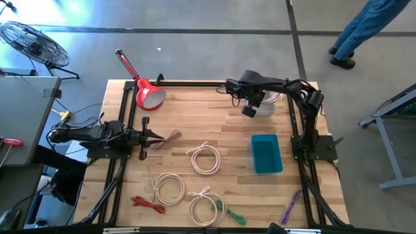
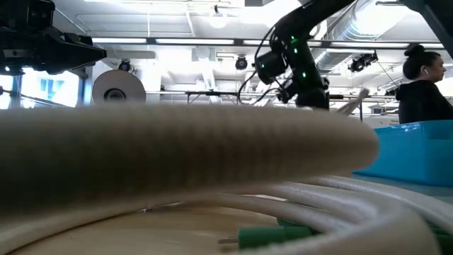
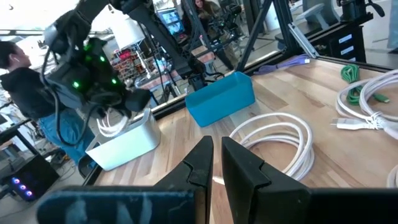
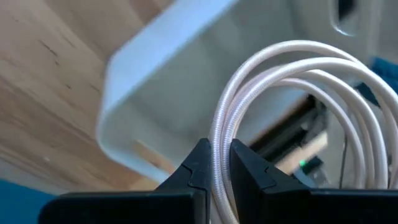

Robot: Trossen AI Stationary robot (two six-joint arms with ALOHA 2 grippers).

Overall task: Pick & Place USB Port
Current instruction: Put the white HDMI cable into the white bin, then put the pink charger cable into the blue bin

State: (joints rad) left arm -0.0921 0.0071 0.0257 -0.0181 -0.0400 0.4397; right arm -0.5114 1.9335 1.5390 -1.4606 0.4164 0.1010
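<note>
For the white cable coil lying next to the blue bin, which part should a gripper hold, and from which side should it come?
Probably from straight above, pinching across the bundled strands on the side of the white cable coil facing away from the blue bin. The coil lies flat on the wooden table, its loop is open in the middle, and that side has free space for the fingers.

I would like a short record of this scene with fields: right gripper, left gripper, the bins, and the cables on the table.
right gripper: shut on a white coiled cable, held over the white bin
left gripper: nearly shut, holds nothing, waits raised at the table's left side
bins: white bin at the far right, blue bin nearer
cables on table: three white coils, e.g.; red cable; green cable; purple cable
</note>
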